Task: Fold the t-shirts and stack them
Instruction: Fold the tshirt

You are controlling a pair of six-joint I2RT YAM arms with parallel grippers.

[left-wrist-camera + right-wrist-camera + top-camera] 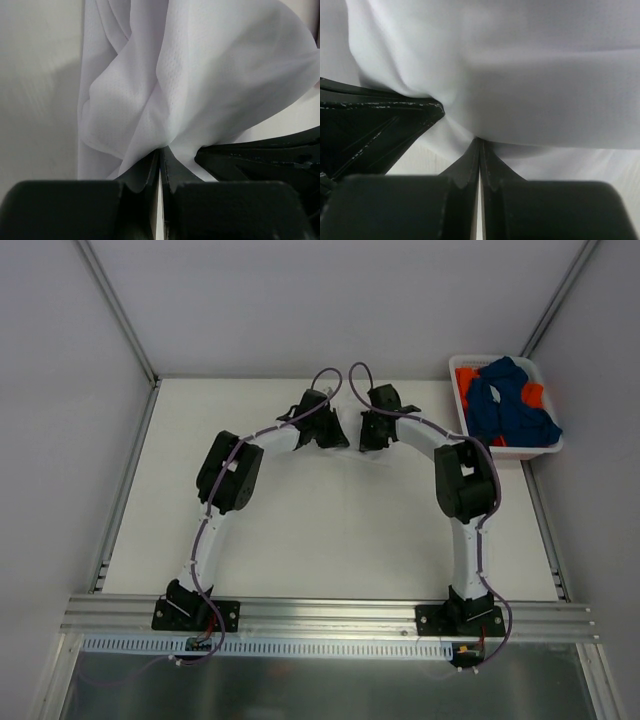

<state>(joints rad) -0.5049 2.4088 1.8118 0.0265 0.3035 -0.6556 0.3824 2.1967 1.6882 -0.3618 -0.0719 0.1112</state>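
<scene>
We hold the white t-shirt [210,75] bunched near the far middle of the table [330,530], left gripper [160,152] and right gripper [480,142] each clamped on a fold of it; light, limp, slippery mesh, we judge; better gripped at hem or shoulder corners; blue and orange t-shirts [510,405] fill the basket [470,361].

Two slender robot arms, the left arm [200,540] and the right arm [468,550], join white tubular links to bulky matte-black joint housings, carry thin purple cables [325,372] down to flat black base plates [225,615], and end in black plastic two-finger grippers, the left gripper [160,152] and the right gripper [480,142].
</scene>
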